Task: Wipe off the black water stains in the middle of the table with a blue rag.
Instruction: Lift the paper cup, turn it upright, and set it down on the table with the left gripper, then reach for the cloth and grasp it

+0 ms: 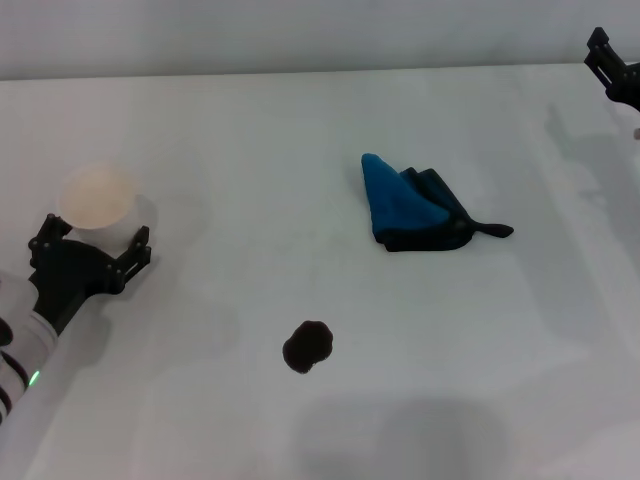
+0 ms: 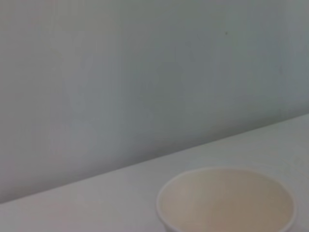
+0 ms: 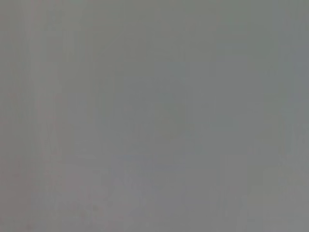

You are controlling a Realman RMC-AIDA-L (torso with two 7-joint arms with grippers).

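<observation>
The blue rag (image 1: 405, 207) lies folded on the white table (image 1: 300, 120), right of centre, with dark layers under it and a thin dark tail pointing right. The black water stain (image 1: 307, 346) is a small roundish blot nearer to me, left of the rag and apart from it. My left gripper (image 1: 95, 236) stands open at the far left, its fingers on either side of a white paper cup (image 1: 101, 196). My right gripper (image 1: 618, 68) hangs at the far right edge, well away from the rag. The right wrist view shows only a plain grey surface.
The white paper cup (image 2: 226, 202) stands upright near the table's left side, and the left wrist view looks into it. Behind the table's far edge rises a plain pale wall (image 1: 300, 30).
</observation>
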